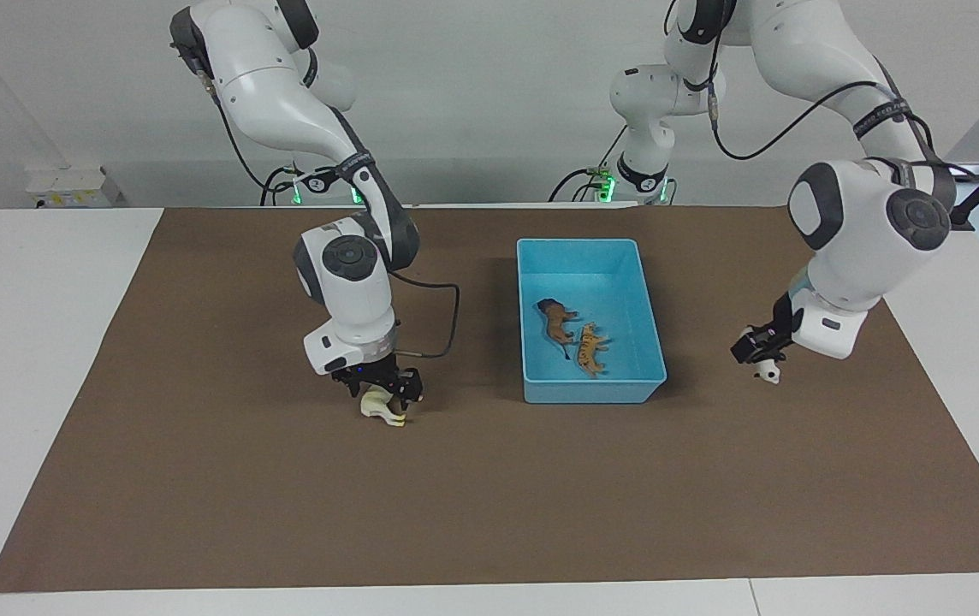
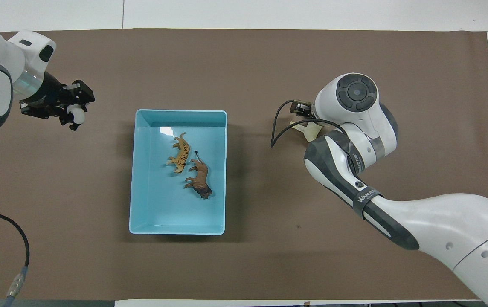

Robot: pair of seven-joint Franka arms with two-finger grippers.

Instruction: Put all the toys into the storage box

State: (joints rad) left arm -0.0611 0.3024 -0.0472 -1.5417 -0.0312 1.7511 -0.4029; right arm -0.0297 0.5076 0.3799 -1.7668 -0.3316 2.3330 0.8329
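- The left gripper (image 1: 762,358), pinching the small black-and-white plastic panda (image 1: 767,371), hangs above the mat; the light blue rectangular storage box (image 1: 651,342) lies toward the table's middle.
- The right gripper (image 1: 382,390) apparently straddles the cream-white plastic horse (image 1: 380,406) on the mat; whether it grips, one cannot tell.

Glossy light blue plastic for the storage box (image 1: 590,395), a bright glare near its 12 o'clock wall in the overhead view; matt brown paper-like mat (image 1: 489,496); smooth white tabletop (image 1: 27,299); glossy white shells on both arms; smooth plastic-looking horse (image 1: 381,407).
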